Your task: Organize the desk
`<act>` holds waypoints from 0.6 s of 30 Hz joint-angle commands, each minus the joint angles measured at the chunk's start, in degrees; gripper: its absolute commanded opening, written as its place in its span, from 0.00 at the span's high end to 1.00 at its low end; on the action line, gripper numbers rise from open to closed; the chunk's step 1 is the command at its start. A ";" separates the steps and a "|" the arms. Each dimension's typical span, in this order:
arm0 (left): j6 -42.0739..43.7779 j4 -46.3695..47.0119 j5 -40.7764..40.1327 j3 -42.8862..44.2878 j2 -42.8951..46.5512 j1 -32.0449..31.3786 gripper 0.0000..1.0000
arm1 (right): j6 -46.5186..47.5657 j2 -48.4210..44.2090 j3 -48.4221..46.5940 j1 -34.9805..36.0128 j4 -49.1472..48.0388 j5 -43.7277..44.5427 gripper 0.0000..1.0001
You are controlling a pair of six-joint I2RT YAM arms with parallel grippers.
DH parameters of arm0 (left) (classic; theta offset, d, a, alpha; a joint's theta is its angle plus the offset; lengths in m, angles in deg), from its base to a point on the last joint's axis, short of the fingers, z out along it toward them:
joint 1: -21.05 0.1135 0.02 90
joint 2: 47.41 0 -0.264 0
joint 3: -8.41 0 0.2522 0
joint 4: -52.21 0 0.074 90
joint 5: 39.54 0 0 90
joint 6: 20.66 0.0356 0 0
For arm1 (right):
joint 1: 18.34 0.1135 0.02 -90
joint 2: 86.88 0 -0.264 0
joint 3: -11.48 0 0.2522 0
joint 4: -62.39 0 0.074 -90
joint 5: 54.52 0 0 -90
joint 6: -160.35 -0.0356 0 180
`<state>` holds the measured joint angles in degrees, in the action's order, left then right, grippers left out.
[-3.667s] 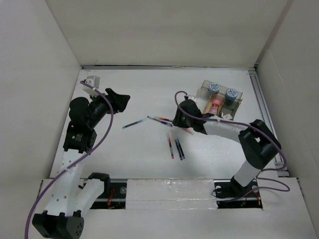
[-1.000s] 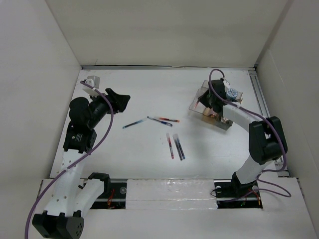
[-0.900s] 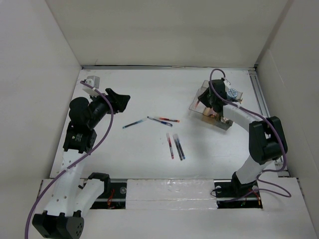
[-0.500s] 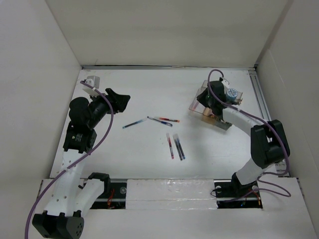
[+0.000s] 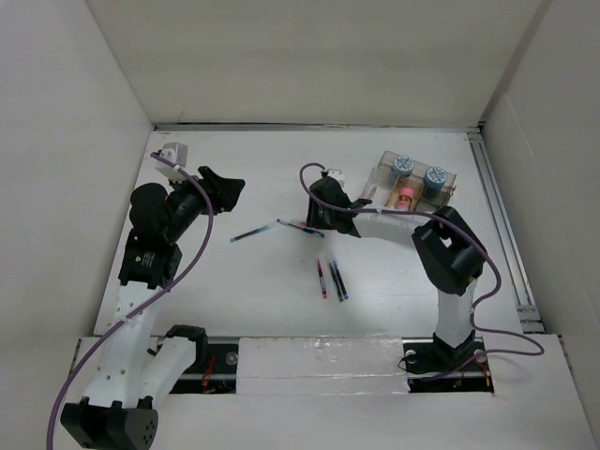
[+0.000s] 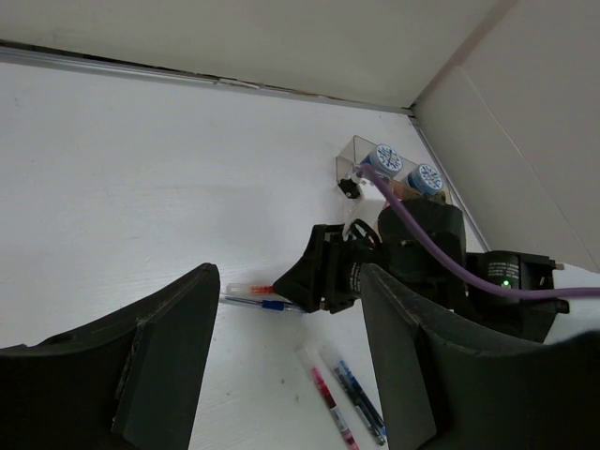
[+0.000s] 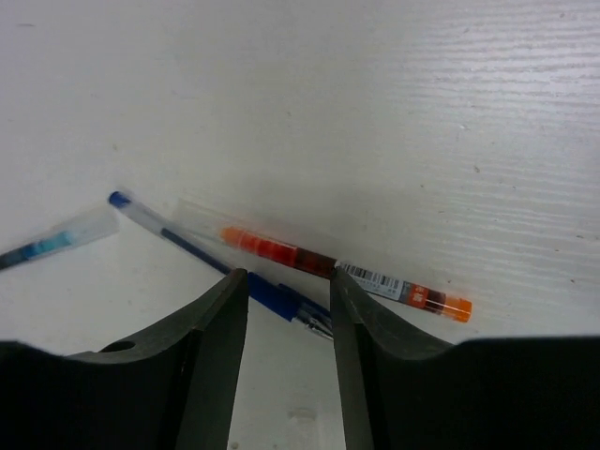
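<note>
While right fingers (image 7: 211, 375) gape, the desk's (image 7: 422, 94) blue pen (image 7: 281, 305) lies between.

**Bright pens on white**

An orange pen (image 7: 342, 267) and a blue pen (image 7: 220, 265) are standing out against the matte white desk (image 5: 262, 272). Two lids (image 5: 403, 165) are showing pale blue, flecked white. A purple cable (image 6: 553, 294) is glowing against black.

Six pens (image 5: 248, 232) (four bluish, one orange, one red), one clear tray (image 5: 382, 170), two blue-lidded jars (image 5: 403, 165) and one pink item (image 5: 406, 195).
</note>
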<state>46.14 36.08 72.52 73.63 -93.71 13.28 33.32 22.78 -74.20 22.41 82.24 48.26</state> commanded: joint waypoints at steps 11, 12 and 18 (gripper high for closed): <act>0.09 2.72 0.70 0.04 1.04 0.21 0.42 | 5.75 3.44 -6.74 1.44 7.89 9.11 0.44; 0.09 2.72 0.35 0.04 1.13 0.21 0.42 | 6.10 3.54 -7.26 1.44 8.76 8.33 0.44; 0.09 2.64 0.35 0.13 1.04 0.21 0.42 | 7.59 3.71 -6.30 2.49 8.42 6.21 0.42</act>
<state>46.14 36.08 72.52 73.63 -93.62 13.28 39.41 26.04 -79.12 23.79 90.24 54.97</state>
